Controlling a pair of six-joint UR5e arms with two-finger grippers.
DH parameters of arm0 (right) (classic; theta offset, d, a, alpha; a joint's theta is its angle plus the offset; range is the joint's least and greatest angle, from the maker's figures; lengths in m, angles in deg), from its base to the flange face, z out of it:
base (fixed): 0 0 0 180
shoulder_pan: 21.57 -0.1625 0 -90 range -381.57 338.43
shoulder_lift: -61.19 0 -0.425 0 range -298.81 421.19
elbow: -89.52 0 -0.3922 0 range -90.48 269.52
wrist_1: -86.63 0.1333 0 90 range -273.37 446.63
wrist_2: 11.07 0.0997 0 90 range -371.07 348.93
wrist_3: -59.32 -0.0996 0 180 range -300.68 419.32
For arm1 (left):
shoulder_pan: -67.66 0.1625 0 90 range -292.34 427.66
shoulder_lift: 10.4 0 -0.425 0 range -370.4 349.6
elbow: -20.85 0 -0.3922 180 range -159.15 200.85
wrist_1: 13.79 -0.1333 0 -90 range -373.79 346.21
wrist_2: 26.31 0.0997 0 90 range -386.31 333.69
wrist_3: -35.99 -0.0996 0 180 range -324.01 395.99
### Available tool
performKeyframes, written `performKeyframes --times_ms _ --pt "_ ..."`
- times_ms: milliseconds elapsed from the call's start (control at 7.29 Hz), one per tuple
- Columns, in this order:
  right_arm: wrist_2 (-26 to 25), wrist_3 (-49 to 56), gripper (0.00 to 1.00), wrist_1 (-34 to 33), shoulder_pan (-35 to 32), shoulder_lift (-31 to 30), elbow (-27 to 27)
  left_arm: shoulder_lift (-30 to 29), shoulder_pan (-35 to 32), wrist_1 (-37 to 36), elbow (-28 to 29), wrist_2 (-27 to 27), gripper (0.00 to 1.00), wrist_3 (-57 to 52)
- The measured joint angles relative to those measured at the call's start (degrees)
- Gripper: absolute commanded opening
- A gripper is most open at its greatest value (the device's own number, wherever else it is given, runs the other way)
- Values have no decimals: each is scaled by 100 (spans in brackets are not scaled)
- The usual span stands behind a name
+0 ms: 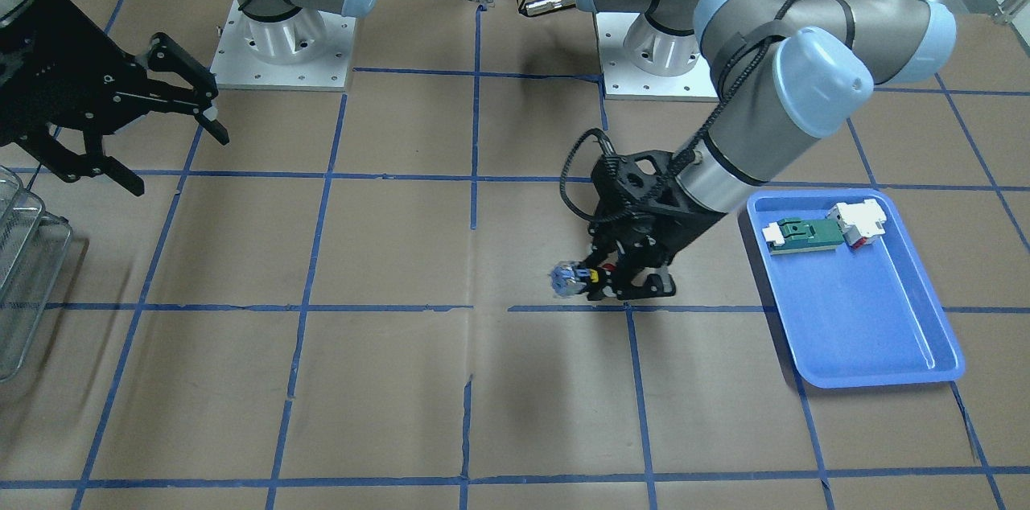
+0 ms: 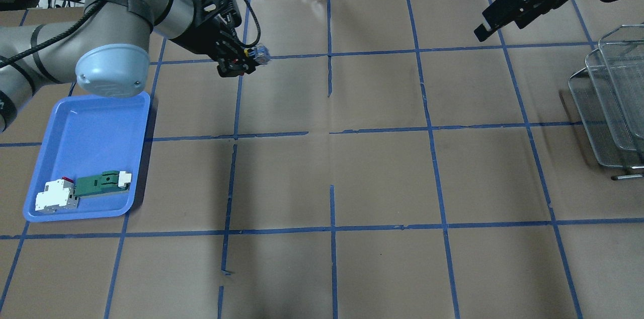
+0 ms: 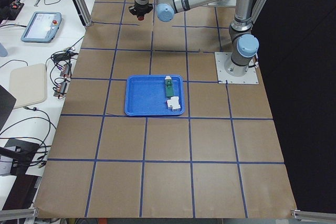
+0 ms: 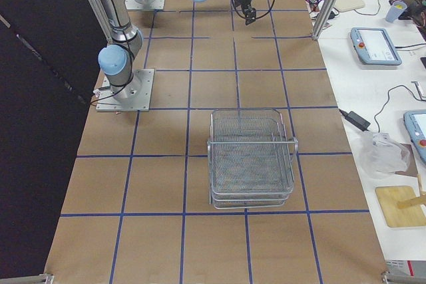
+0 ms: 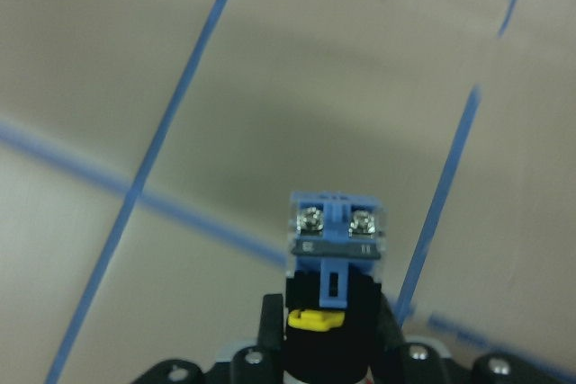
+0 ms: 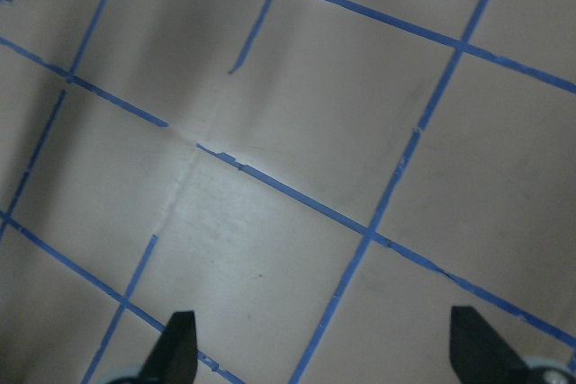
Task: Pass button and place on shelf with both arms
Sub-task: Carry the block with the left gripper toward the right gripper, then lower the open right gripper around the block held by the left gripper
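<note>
You've got the push-button switch [image 1: 566,280] clamped in the left gripper [image 1: 594,278] at centre frame, clear block end sticking out leftward toward the right gripper [image 1: 177,158], which hangs jaws wide apart at the far left, well off from it, beside the wire shelf [image 1: 24,269].

No lettering, label or number can be read in any view, save small markings on the switch in the left wrist view.

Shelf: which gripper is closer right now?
Right. The right gripper is open, a short way from the shelf, not touching it. The left gripper, shut on the button, is across the table beside the blue tray.
</note>
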Motion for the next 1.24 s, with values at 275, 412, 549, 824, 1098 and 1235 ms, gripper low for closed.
performKeyframes --times_ms 275,412,549,824,1098,1235 --pt "546 619 99 4 -8 -5 132 93 -457 -46 53 -1060 0 6" --pt "612 1190 98 45 11 -77 204 133 -701 -65 60 -1289 0 18" --pt "630 2035 98 163 21 -199 250 178 -959 -82 65 -1380 0 67" --pt "635 3950 98 419 38 -346 299 205 -1365 -397 58 -1574 0 334" --pt "644 5322 97 500 44 -418 350 178 -1549 -801 57 -1988 0 705" --pt "630 5808 97 571 47 -472 359 122 -1576 -1040 55 -2128 0 925"
